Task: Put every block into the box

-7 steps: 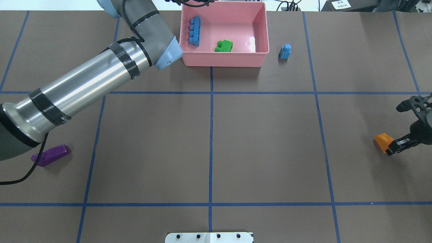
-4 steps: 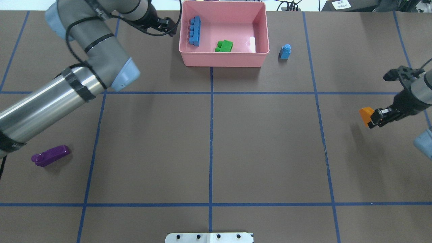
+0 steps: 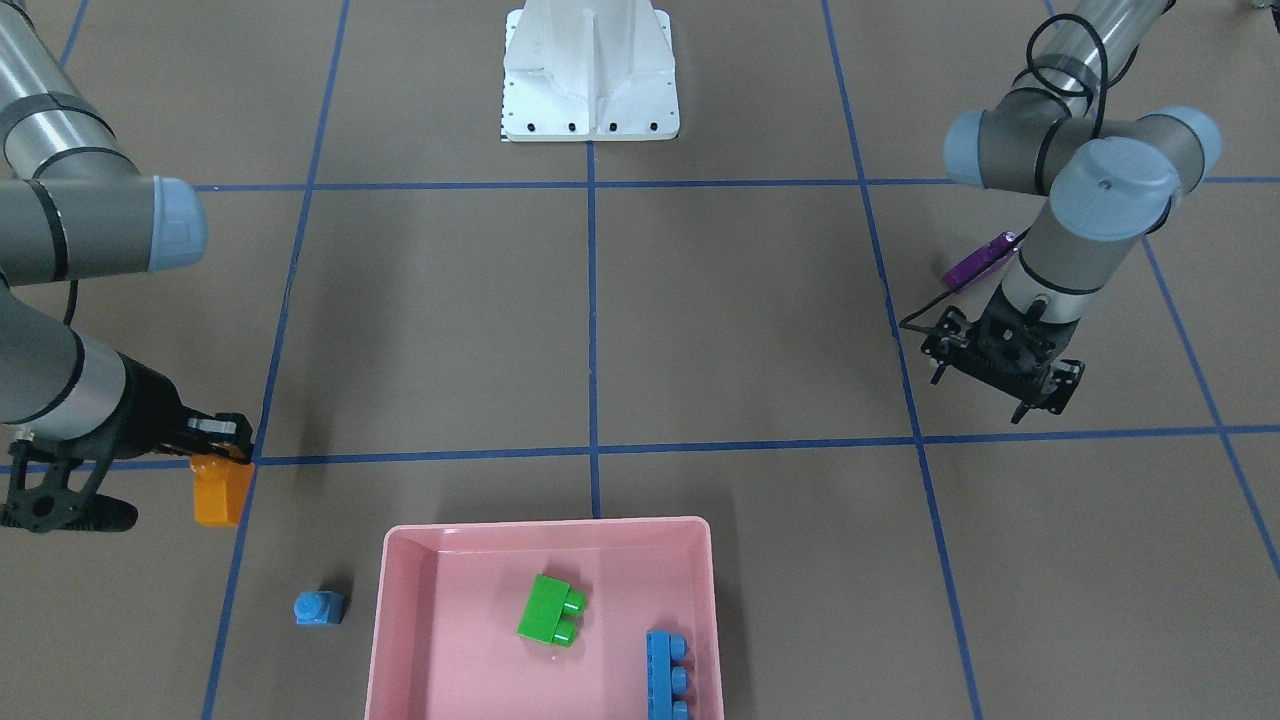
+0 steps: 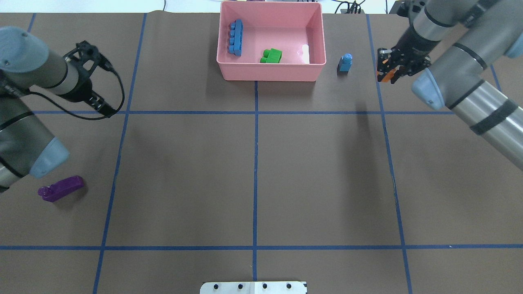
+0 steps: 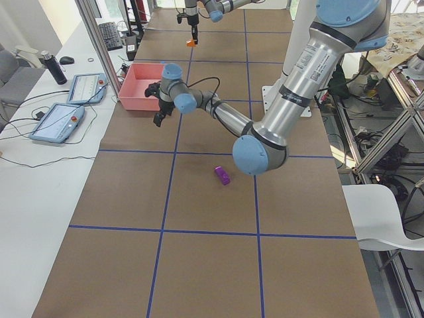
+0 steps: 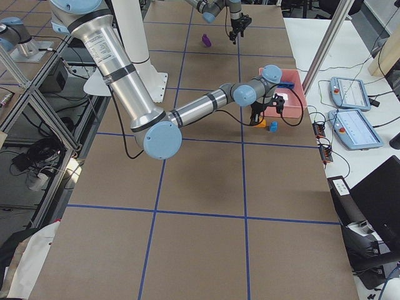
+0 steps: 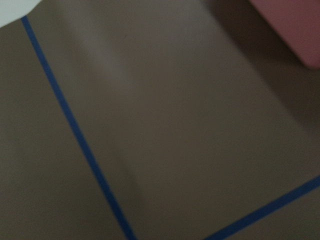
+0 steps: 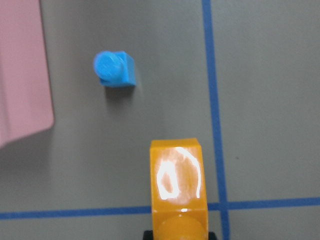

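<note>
Currently: right tool (image 4: 393, 68) clamped on orange wedge brick (image 8: 177, 185), over the surface (image 4: 318, 171) near tiny blue brick (image 4: 345, 62), outside pink box (image 4: 269, 74). Long blue brick (image 4: 235, 38) and green brick (image 4: 271, 56) inside box. Purple brick (image 4: 61, 188) well apart. Left tool (image 3: 998, 380) seemingly apart, empty.

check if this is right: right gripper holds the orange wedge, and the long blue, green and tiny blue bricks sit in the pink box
Only the tiny blue brick is wrong: the overhead view shows it on the table beside the pink box.
</note>
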